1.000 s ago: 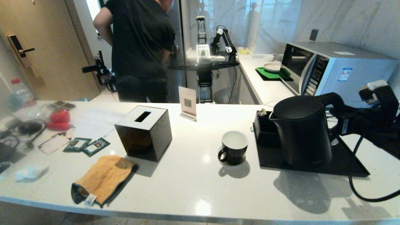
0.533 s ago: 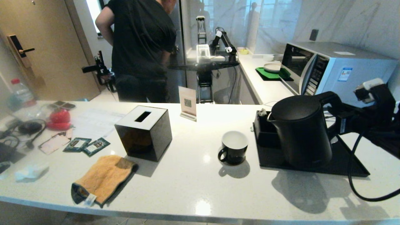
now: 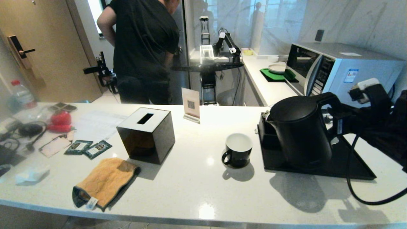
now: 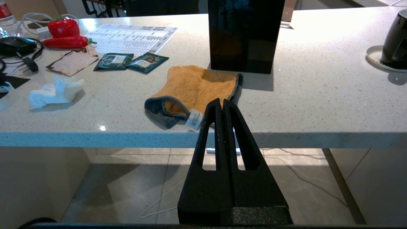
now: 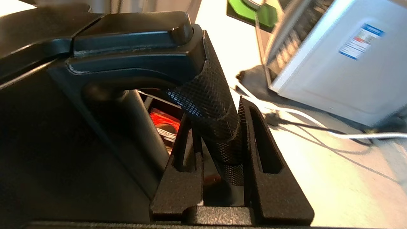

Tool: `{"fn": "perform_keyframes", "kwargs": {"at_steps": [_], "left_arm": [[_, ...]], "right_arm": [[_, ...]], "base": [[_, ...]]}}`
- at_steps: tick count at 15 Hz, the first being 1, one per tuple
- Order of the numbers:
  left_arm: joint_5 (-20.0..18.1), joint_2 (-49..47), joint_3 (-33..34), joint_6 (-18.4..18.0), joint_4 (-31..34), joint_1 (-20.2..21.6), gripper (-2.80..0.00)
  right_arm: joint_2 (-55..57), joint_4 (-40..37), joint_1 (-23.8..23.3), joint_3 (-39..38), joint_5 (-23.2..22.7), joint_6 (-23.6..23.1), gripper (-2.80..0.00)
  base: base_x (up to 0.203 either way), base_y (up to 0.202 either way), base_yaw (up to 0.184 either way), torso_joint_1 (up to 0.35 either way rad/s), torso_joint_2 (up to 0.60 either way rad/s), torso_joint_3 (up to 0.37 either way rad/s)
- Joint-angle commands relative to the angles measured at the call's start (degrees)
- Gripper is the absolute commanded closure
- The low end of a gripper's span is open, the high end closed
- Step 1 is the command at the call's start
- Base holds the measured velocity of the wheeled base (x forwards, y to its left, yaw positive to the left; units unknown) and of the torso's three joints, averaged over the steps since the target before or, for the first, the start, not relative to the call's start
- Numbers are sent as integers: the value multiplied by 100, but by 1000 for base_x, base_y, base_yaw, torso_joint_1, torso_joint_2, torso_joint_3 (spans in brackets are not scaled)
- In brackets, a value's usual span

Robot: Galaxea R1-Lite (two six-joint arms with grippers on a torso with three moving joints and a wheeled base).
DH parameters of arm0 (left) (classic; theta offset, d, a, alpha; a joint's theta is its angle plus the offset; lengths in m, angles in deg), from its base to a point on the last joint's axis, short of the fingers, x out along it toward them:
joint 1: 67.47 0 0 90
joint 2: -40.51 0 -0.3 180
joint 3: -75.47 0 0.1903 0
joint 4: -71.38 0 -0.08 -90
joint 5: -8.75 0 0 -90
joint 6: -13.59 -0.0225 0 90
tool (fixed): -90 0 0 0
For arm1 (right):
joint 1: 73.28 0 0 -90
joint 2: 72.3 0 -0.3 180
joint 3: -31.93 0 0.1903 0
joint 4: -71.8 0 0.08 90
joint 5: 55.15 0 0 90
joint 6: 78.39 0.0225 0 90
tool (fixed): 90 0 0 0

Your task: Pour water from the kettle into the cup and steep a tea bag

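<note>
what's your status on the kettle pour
Right gripper shut on kettle handle, kettle over its tray, tipped toward cup. Left gripper shut, parked near counter edge. Cup empty, path clear.

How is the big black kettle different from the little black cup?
The kettle is much taller than the cup. The kettle has a closed lid; the cup is open, white inside. The right gripper grips the kettle's handle; nothing touches the cup. The kettle tilts over a black tray; the cup stands on the counter. Both are black with loop handles.
</note>
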Motion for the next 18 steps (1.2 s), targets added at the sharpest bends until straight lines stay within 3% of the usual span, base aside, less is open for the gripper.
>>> {"fn": "perform_keyframes", "kwargs": {"at_steps": [1, 18], "left_arm": [[0, -4, 0, -1, -2, 1, 0], [0, -7, 0, -1, -2, 1, 0]], "right_arm": [[39, 31, 159, 23, 96, -9, 0], [229, 64, 674, 250, 385, -618, 0]], "base": [[0, 0, 0, 0, 0, 0], [0, 0, 0, 0, 0, 0]]}}
